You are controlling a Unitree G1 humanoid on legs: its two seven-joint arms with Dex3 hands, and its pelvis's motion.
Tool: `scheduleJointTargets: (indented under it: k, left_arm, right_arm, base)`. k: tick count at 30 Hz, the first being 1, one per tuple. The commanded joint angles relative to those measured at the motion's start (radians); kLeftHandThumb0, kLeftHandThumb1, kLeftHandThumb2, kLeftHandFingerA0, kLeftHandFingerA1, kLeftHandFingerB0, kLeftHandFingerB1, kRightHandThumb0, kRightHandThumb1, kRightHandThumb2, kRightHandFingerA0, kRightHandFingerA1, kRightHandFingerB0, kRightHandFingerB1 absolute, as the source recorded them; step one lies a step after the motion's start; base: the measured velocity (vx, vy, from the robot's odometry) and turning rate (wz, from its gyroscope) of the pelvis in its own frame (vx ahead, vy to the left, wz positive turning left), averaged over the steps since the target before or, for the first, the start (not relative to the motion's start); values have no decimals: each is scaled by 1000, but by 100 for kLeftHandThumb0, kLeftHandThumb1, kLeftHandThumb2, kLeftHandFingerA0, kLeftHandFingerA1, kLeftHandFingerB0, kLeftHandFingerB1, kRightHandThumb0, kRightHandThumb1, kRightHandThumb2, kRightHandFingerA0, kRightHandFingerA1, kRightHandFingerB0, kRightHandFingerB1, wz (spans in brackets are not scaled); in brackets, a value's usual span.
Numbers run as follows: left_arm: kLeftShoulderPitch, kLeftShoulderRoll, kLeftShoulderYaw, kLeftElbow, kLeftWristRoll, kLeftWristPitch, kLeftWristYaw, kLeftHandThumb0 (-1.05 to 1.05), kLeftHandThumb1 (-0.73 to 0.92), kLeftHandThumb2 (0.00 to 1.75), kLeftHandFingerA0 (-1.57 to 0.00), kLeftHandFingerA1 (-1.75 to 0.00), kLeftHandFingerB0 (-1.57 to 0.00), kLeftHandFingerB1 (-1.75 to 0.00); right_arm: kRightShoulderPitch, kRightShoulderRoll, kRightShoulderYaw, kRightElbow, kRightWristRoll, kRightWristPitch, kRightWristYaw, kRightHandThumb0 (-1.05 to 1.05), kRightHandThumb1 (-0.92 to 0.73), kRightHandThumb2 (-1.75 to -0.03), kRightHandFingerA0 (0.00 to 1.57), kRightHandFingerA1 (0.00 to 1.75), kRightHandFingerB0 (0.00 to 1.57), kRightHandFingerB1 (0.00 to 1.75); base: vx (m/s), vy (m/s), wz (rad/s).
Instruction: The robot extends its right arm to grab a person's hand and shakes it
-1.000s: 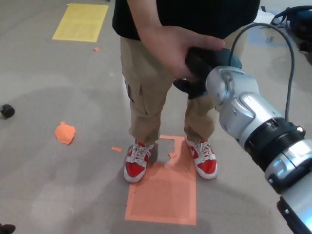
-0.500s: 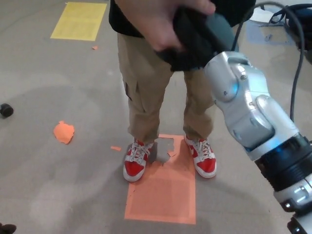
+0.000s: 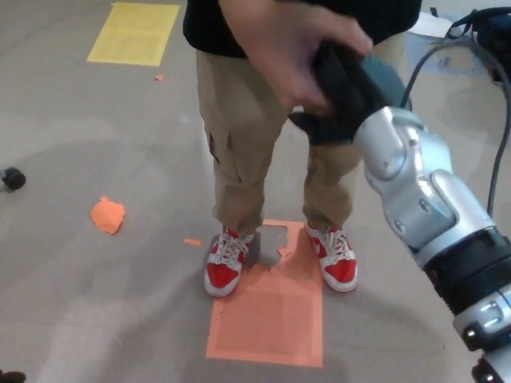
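Above the orange mat (image 3: 267,319), the right hand (image 3: 351,92) is held in the person's hand (image 3: 291,48).

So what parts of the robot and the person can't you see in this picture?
- Right hand, head view: its fingers are covered by the person's hand, so the grip cannot be made out.
- Left hand: out of view but for a dark tip at the bottom left corner.
- The person above the black shirt: cut off by the top edge.
- Blue item, top right: cut off by the edge, unidentifiable.
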State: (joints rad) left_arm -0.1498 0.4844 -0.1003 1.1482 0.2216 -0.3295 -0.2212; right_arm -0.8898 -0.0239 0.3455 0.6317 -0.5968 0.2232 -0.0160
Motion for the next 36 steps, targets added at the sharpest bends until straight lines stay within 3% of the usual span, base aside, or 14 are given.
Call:
scheduleJointTargets:
  k: [1, 4, 12, 13, 14, 15, 17, 22, 23, 24, 26, 27, 31, 36]
  left_arm:
    - [-10, 23, 7, 12, -2, -10, -12, -68, 69, 101, -2, -36, -2, -32]
    - [-17, 25, 4, 11, 2, -6, -9, -67, 70, 100, -2, -36, -2, -33]
    - [-30, 28, 6, 13, -1, 1, -18, -68, 70, 101, -3, -36, -2, -33]
    - [-29, 27, 8, 12, -3, 2, -19, -67, 69, 100, -2, -36, -2, -32]
    - [-27, 28, 9, 11, -4, -7, -19, -67, 69, 100, -2, -37, -2, -33]
    - [-26, 28, 5, 10, 3, -11, -11, -69, 70, 102, -3, -38, -3, -33]
    - [-29, 30, -4, 9, 15, -4, 3, -77, 72, 101, -7, -36, -6, -29]
    - [-31, 31, 7, 3, 0, -7, -8, -70, 68, 101, -4, -39, -3, -34]
    - [-37, 32, 3, 7, 4, 0, -11, -68, 69, 100, -3, -38, -2, -32]
    - [-39, 35, -2, 11, 9, -7, -12, -68, 69, 100, -3, -38, -2, -33]
    - [-39, 38, -7, 14, 15, -23, -10, -68, 69, 100, -3, -38, -2, -33]
    - [-42, 38, -8, 19, 18, -23, -8, -69, 70, 101, -3, -38, -3, -35]
    - [-52, 37, -14, 25, 26, -5, -1, -68, 70, 101, -3, -38, -2, -34]
    - [-35, 33, -11, 28, 18, -23, -9, -69, 70, 102, -3, -38, -3, -34]
  right_arm:
    - [7, 66, 22, 451, 37, -123, -11, -19, -68, -59, 64, 53, 38, 40]
    - [2, 74, 25, 487, 37, -120, 4, -20, -60, -57, 60, 53, 38, 39]
    - [-51, 65, -11, 483, 72, -209, -31, -21, -76, -62, 77, 55, 36, 39]
    - [-66, 63, -23, 442, 84, -201, -32, -20, -64, -59, 78, 55, 37, 38]
    - [-73, 56, -33, 382, 91, -202, -42, -22, -70, -61, 86, 55, 39, 38]
    - [-66, 42, -44, 276, 98, -198, -36, -26, -85, -65, 71, 49, 39, 36]
    - [-47, 18, -59, 96, 102, -186, -19, -24, -85, -65, 81, 55, 41, 37]
    - [19, -21, -122, -453, 104, -136, 39, -29, -90, -67, 90, 57, 39, 37]
    - [26, -23, -142, -579, 114, -123, 61, -37, -72, -99, 87, 72, 34, 52]
    - [31, -24, -155, -664, 114, -116, 70, -32, -88, -66, 93, 65, 40, 37]
    - [35, -24, -162, -722, 107, -111, 72, -32, -88, -66, 93, 65, 40, 37]
    - [39, -24, -167, -775, 96, -88, 86, -32, -88, -67, 92, 54, 42, 36]
    - [58, -14, -179, -909, 78, -38, 112, -28, -87, -67, 93, 54, 44, 38]
    - [100, -10, -157, -804, 102, -76, 99, -26, -86, -66, 92, 56, 45, 39]
  base:
    - [0, 0, 0]
    - [0, 0, 0]
    - [0, 0, 0]
    - [0, 0, 0]
    - [0, 0, 0]
    - [0, 0, 0]
    - [0, 0, 0]
    - [0, 0, 0]
    - [0, 0, 0]
    - [0, 0, 0]
    - [0, 0, 0]
    - [0, 0, 0]
    - [0, 0, 0]
    - [0, 0, 0]
